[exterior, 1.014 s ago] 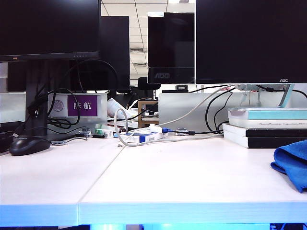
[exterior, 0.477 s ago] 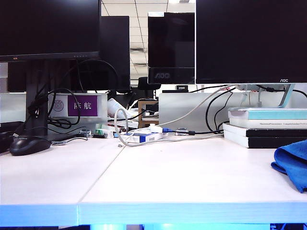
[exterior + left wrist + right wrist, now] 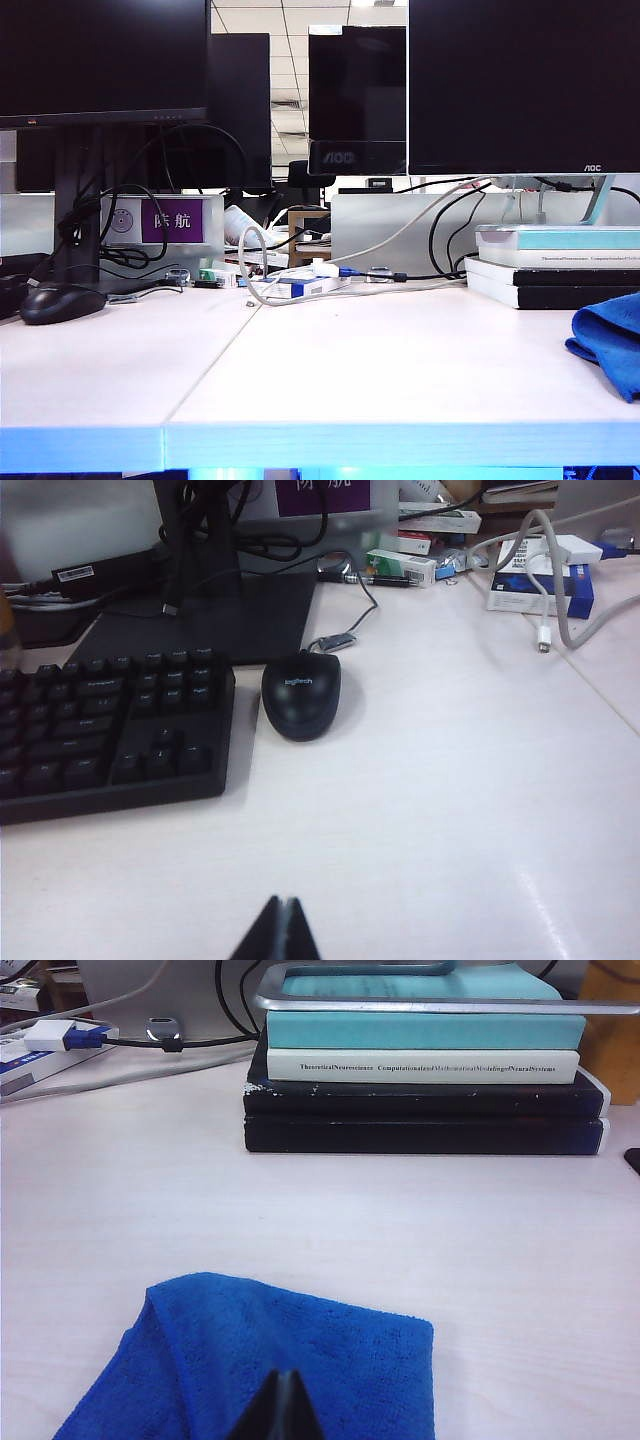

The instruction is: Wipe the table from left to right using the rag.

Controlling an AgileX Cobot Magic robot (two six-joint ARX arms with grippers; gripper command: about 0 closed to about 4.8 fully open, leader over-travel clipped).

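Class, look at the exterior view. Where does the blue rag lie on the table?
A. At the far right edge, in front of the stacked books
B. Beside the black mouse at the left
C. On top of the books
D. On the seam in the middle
A: the rag lies at the table's far right, in front of the stacked books.

I note a black mouse [image 3: 301, 692] just beside a black keyboard [image 3: 105, 730], both before a monitor stand [image 3: 205, 615]. At far right, a stack of books [image 3: 425, 1085] carries another monitor's foot; white cables [image 3: 300, 285] lie mid-desk.
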